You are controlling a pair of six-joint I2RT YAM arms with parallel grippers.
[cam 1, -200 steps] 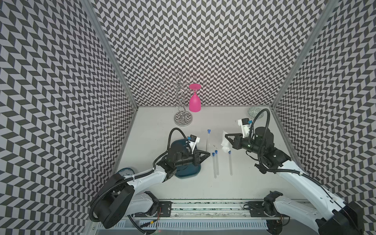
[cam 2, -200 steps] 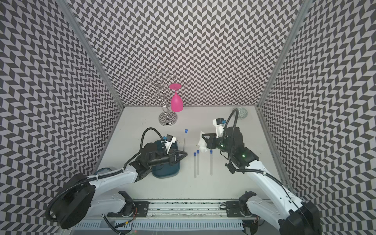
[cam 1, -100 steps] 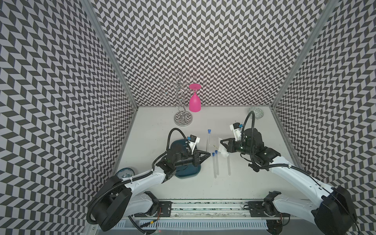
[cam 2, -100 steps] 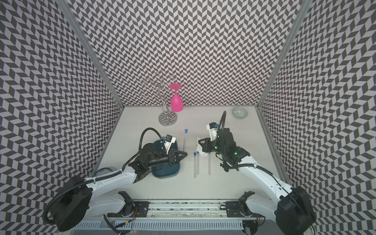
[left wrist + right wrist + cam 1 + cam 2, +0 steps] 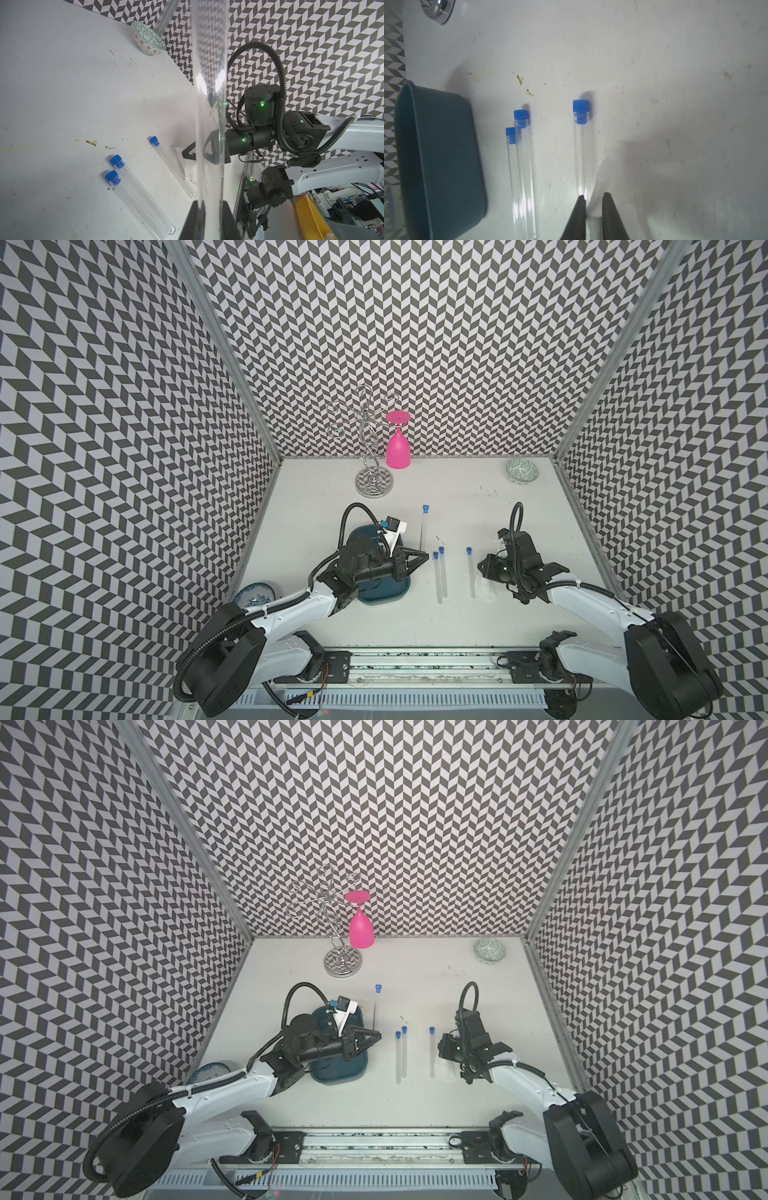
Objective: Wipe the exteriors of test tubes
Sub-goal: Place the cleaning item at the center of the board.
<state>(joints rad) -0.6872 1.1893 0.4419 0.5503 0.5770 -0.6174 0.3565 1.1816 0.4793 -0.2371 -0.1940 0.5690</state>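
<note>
My left gripper [image 5: 424, 558] is shut on the round end of a clear test tube [image 5: 423, 531]. The tube's blue cap [image 5: 425, 509] points toward the back wall. In the left wrist view the tube [image 5: 209, 104] stands between the fingers [image 5: 195, 216]. Three more capped test tubes lie on the table: a touching pair [image 5: 440, 576] and a single one [image 5: 470, 572]. My right gripper [image 5: 482, 568] is low beside the single tube [image 5: 581, 155]. Its jaws are a narrow gap apart over the white tissue [image 5: 612, 172], which lies on the table.
A teal tray [image 5: 382, 593] sits under my left arm. At the back stand a chrome glass rack [image 5: 374, 485] with a pink glass [image 5: 397, 448] and a patterned bowl [image 5: 522, 471]. A blue-white dish [image 5: 254, 595] sits at the front left.
My right gripper carried the tissue away from the held tube, toward the front right and down to the table. Its jaws have parted slightly. The left arm has not moved.
</note>
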